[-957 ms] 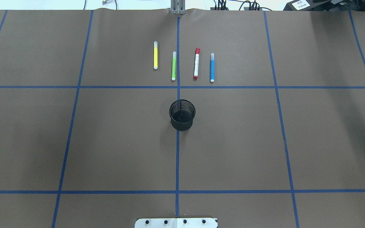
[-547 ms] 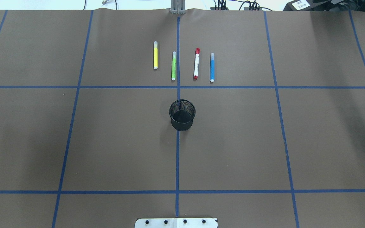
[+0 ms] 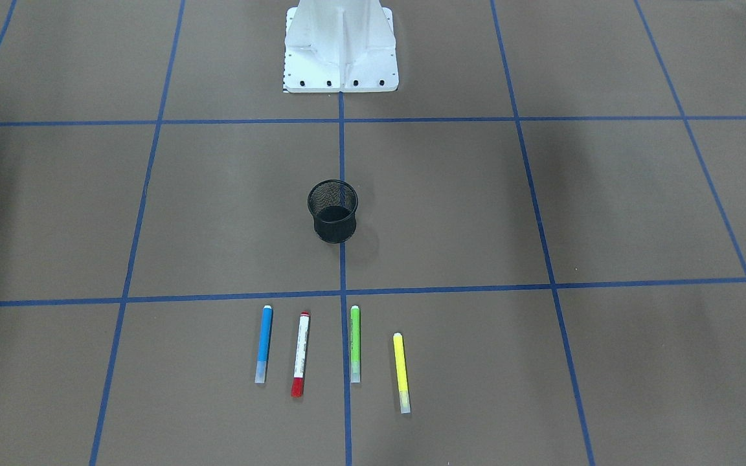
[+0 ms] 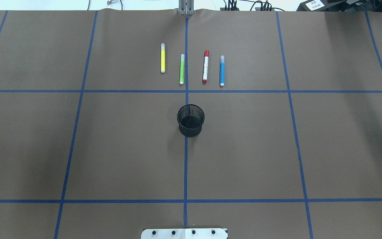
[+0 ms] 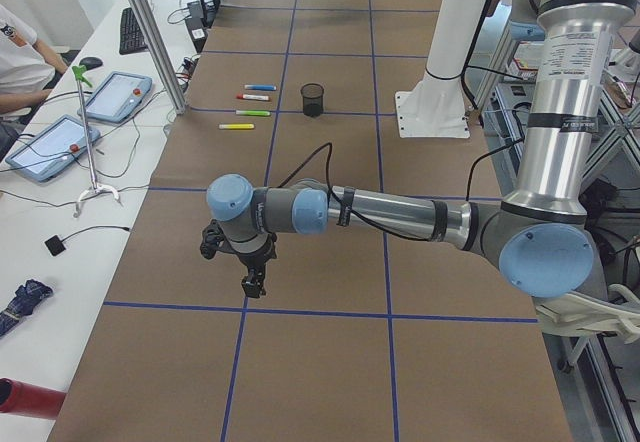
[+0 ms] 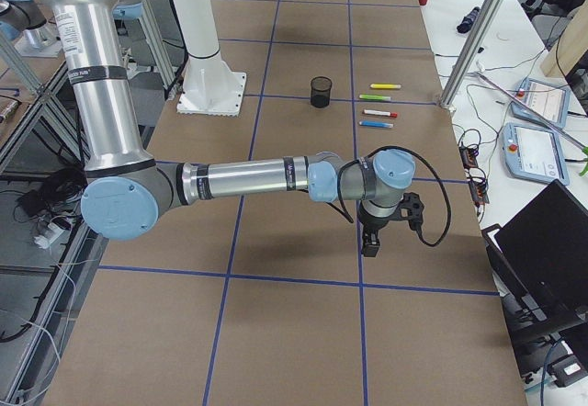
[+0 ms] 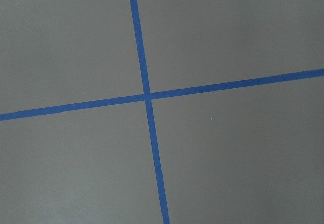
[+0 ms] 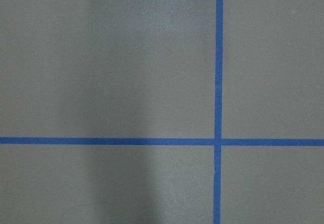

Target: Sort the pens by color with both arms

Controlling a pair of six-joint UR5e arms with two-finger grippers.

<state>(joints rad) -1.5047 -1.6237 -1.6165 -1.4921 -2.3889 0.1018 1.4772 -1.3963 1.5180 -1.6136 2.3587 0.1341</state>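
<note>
Yellow pen, green pen, red-capped pen, blue pen lie parallel, far bench. Black mesh cup upright nearer, apart, its floor visible. Grip of left pincer, right pincer: both empty; whether open or closed, cannot tell.

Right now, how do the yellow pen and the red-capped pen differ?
The yellow pen has a yellow barrel and pale cap; the red-capped pen a white barrel. The yellow pen lies on the robot's left of the centre tape line, the red-capped pen right of it. The yellow pen sits farther from the mesh cup than the red-capped pen. Both lie flat, parallel.
</note>
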